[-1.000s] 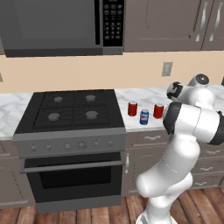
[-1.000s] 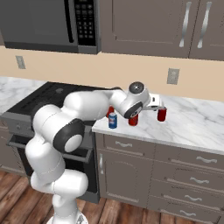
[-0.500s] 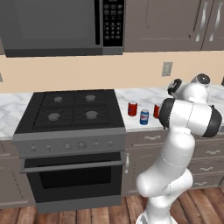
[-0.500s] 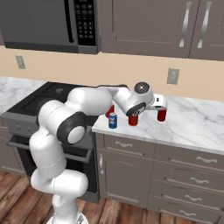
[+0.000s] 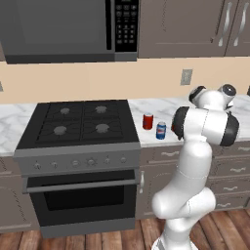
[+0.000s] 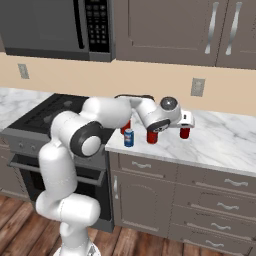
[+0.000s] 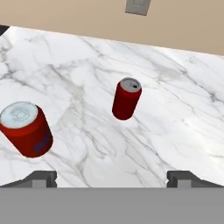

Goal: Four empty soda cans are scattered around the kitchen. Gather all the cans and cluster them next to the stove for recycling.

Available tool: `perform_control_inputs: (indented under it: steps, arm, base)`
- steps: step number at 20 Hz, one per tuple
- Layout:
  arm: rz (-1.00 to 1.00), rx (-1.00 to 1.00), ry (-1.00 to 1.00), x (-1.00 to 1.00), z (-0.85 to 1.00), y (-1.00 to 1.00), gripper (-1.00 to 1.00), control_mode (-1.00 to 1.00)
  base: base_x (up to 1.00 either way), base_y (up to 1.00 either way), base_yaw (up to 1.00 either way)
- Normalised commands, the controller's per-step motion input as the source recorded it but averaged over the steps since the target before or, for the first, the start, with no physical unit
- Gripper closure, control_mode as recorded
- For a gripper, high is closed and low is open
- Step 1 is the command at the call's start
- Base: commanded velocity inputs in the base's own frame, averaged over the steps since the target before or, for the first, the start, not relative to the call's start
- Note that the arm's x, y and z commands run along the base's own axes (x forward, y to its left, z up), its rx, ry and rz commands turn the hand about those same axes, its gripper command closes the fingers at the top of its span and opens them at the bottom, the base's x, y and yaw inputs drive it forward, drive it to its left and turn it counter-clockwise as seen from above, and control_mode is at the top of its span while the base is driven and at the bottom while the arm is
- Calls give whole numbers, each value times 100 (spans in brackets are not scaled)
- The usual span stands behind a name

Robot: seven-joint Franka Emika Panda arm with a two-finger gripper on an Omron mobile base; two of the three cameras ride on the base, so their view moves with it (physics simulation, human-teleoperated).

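A: Left base view?
B: Two soda cans, one red, one blue, are seen beside the stove.

A: Right base view?
B: Two more red cans are noted near the gripper, farther from the stove.

A: Hand view?
B: Fingers are spread, nothing held. One can stands ahead, another ahead-left. Clustering is judged nearly complete.

Your two base views face forward and down from behind the arm, sharing the white-grey marble counter; your hand view looks down at it closely.
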Motion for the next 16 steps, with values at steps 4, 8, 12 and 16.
perform_control_inputs:
  steps: [4, 8, 12, 16]
  arm:
    - [0, 3, 0, 23, -10, 0, -100, -100]
    - [0, 2, 0, 26, -16, 0, -100, -100]
    - [0, 0, 0, 25, -10, -1, -100, -100]
    - [0, 0, 0, 27, -2, -7, -100, -100]
  base:
    - [0, 0, 0]
    - [0, 0, 0]
    - [0, 0, 0]
    - [0, 0, 0]
